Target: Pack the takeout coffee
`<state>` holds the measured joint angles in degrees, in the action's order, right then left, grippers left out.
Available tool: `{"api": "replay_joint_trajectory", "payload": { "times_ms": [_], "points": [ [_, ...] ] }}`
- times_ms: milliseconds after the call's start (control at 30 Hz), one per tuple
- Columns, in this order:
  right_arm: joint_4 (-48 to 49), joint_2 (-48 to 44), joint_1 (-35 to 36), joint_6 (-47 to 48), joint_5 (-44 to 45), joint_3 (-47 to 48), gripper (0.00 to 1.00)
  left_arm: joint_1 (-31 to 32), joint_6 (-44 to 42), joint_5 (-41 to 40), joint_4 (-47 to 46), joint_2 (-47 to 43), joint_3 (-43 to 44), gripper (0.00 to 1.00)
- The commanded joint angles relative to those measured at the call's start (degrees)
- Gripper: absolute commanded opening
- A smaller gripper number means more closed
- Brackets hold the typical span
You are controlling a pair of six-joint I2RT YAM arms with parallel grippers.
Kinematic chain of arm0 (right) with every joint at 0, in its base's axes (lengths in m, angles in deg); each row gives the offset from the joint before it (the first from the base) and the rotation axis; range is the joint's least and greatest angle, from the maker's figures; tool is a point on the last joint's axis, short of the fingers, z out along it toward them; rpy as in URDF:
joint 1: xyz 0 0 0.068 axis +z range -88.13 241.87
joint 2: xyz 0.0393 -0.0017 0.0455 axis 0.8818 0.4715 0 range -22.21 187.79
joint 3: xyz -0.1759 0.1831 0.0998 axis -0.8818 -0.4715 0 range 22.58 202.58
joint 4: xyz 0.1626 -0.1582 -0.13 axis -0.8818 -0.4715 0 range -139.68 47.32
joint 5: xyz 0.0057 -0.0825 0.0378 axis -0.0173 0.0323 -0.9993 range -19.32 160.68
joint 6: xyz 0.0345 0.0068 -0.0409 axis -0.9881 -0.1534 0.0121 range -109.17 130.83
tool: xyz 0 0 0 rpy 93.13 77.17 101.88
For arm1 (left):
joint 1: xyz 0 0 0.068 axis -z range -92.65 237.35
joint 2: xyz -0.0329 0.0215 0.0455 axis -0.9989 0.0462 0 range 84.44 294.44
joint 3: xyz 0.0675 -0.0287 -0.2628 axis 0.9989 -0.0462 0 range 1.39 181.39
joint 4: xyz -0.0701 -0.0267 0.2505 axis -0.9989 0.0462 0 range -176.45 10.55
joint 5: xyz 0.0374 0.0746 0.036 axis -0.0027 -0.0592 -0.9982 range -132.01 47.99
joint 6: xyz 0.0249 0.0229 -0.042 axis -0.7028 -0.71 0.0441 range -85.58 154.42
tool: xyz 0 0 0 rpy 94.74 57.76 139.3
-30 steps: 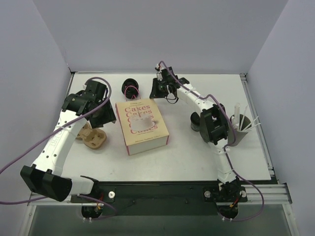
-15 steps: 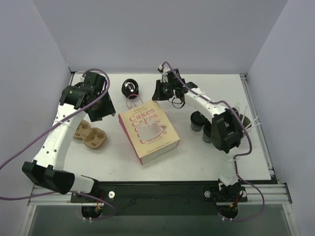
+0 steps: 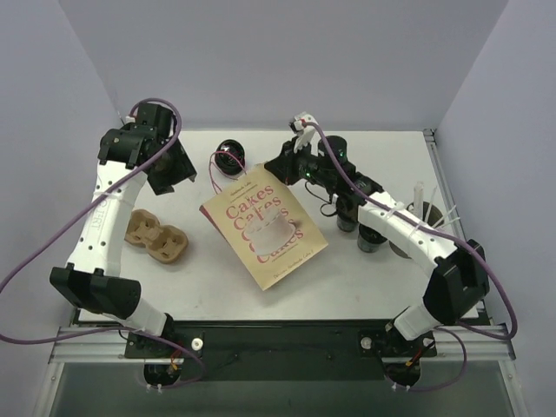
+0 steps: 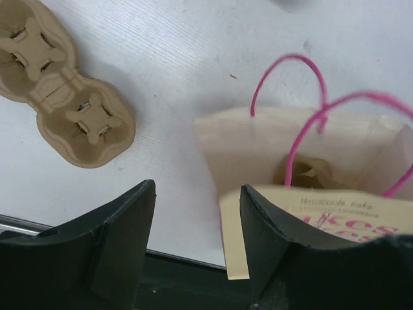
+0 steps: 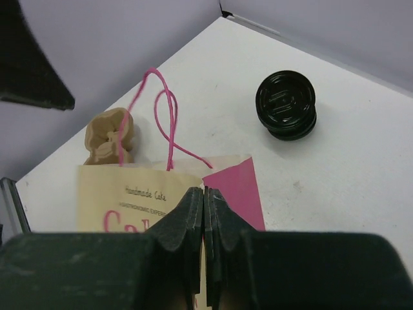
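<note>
- Nearest the arm bases, open white table runs between the front rail and the bag.
- Left of centre sits a tan moulded-pulp cup carrier with two rounded wells. It is apart from the bag, with free surface on all sides.
- The pink paper bag hangs tilted and skewed mid-table, "Cakes" print up. Its thin pink cord handles point toward the far wall.
- Right of the bag, two takeout coffees stand close together, partly under the right arm: the nearer black cup and the second black cup, both round and lidded.
- Beside them, toward the right edge, is a grey cup with white sticks.
- The right gripper is clenched, its fingers pressed flat together on the bag's top edge.
- The left gripper hangs released, fingers spread and holding nothing, just beside the bag's open mouth.
- Farthest back, the third black cup, with a glossy ridged lid, rests just beyond the handles, near the pale back wall.
</note>
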<state>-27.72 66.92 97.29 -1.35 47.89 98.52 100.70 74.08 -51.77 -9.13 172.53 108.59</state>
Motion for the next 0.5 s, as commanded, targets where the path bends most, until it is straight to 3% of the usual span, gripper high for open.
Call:
{"api": "replay_joint_trajectory", "payload": {
  "times_ms": [0,133,333,467],
  "points": [
    [21.0,-6.8,2.5,5.4,1.1,-11.1,0.0,-3.2,1.3,2.9,2.0,0.9,3.2,0.64],
    [33.9,-10.9,3.8,7.0,4.5,-20.9,0.0,-3.1,0.7,4.9,0.6,-0.7,0.0,0.64],
    [36.5,-13.3,5.0,10.3,8.8,-25.8,0.0,-2.5,2.4,12.9,1.7,-5.2,-8.7,0.63],
    [37.4,-13.7,5.0,11.2,9.3,-26.5,0.0,-1.7,3.3,10.2,4.6,-8.3,-11.5,0.64]
  ]
}}
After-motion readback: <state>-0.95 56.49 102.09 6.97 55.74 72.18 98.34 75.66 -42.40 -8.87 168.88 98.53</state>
